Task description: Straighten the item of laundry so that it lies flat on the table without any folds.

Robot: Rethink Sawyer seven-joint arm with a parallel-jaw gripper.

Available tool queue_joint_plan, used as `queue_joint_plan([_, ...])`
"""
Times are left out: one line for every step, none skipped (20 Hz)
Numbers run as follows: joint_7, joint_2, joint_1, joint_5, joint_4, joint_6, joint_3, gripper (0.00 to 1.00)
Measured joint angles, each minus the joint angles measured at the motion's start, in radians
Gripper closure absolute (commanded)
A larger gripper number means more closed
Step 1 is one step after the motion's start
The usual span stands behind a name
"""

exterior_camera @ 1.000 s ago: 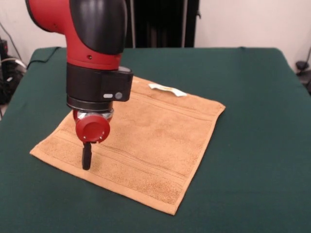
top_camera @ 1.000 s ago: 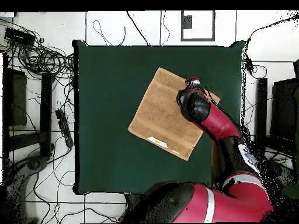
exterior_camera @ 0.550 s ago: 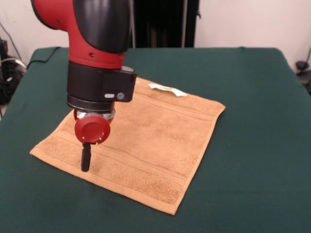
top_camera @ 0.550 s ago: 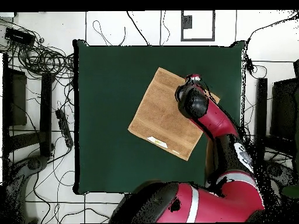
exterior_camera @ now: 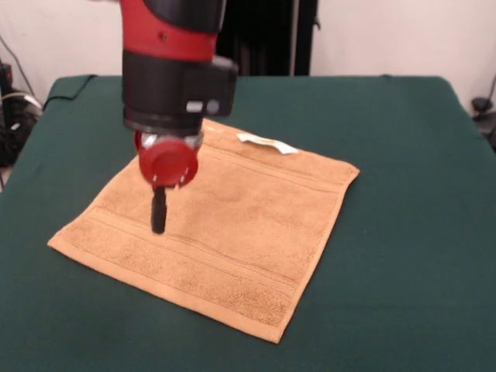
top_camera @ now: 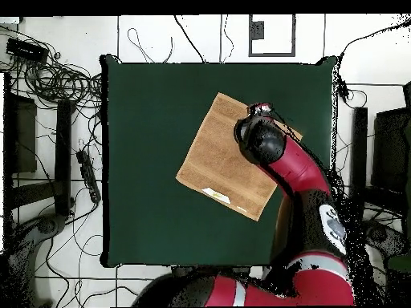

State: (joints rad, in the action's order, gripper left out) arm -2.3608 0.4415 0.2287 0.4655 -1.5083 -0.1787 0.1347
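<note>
The item of laundry, an orange-tan towel (exterior_camera: 240,225), lies spread flat on the table (exterior_camera: 403,155) with its white label (exterior_camera: 267,142) at the far edge. No fold shows in it. My gripper (exterior_camera: 158,221) hangs over the towel's left half, shut and empty, its black tip well above the cloth. In the overhead view the towel (top_camera: 217,156) lies right of the table's (top_camera: 144,120) middle, with the label (top_camera: 217,193) at its lower edge. There the arm's wrist (top_camera: 261,138) covers part of the towel's right side and hides the gripper.
Green cloth surrounds the towel on every side, widest at the right in the front view. Cables (top_camera: 56,76) and equipment lie on the floor beside the table in the overhead view.
The gripper has risen from the towel's near left part and shifted a little right and toward the far edge. The towel has not moved.
</note>
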Motion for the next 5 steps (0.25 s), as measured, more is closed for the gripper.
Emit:
queue_joint_plan([0.0, 0.021, -0.004, 0.0, -0.01, -0.029, 0.005, 1.0])
queue_joint_plan([0.0, 0.043, -0.008, 0.0, -0.018, -0.062, 0.012, 1.0])
queue_joint_plan([0.0, 0.065, -0.011, -0.001, -0.026, -0.094, 0.018, 1.0])
queue_joint_plan([0.0, 0.087, -0.015, -0.001, -0.034, -0.126, 0.024, 1.0])
queue_joint_plan([0.0, 0.104, -0.018, -0.001, -0.038, -0.152, 0.03, 1.0])
